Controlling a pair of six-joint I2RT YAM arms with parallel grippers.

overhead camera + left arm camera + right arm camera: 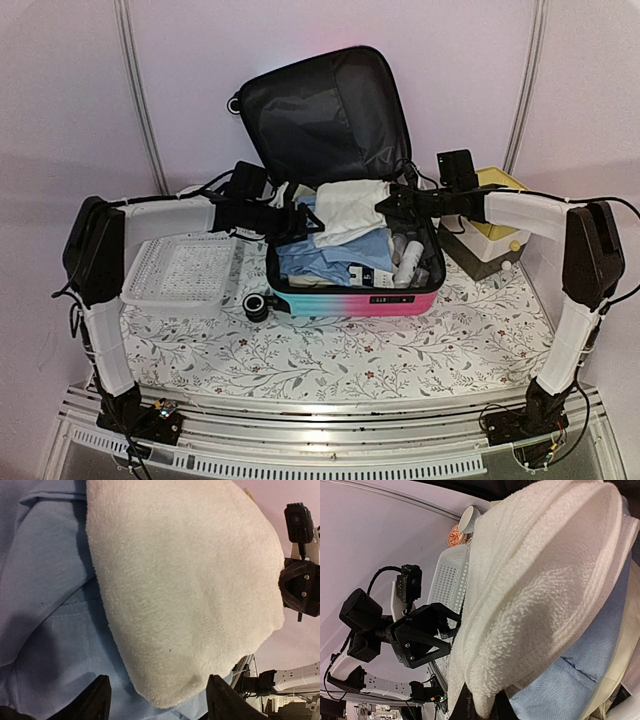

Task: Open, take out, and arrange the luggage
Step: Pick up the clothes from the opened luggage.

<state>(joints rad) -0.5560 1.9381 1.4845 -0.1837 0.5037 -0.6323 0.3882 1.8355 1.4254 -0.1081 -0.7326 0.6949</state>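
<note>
The luggage (350, 300) lies open on the table with its black-lined lid (320, 110) standing up at the back. A folded white towel (350, 210) sits raised over blue clothes (330, 255) inside it. My right gripper (385, 208) is shut on the towel's right edge. In the right wrist view the towel (545, 580) is pinched in the gripper (487, 707). My left gripper (310, 222) is open at the towel's left side. In the left wrist view its fingers (97, 697) stand either side of the towel's rounded end (185, 580), apart from it.
A white perforated basket (185, 270) sits left of the suitcase. A yellow-topped box (495, 225) stands at the back right. White bottles (408, 260) lie in the suitcase's right side. A floral cloth (350, 350) covers the table.
</note>
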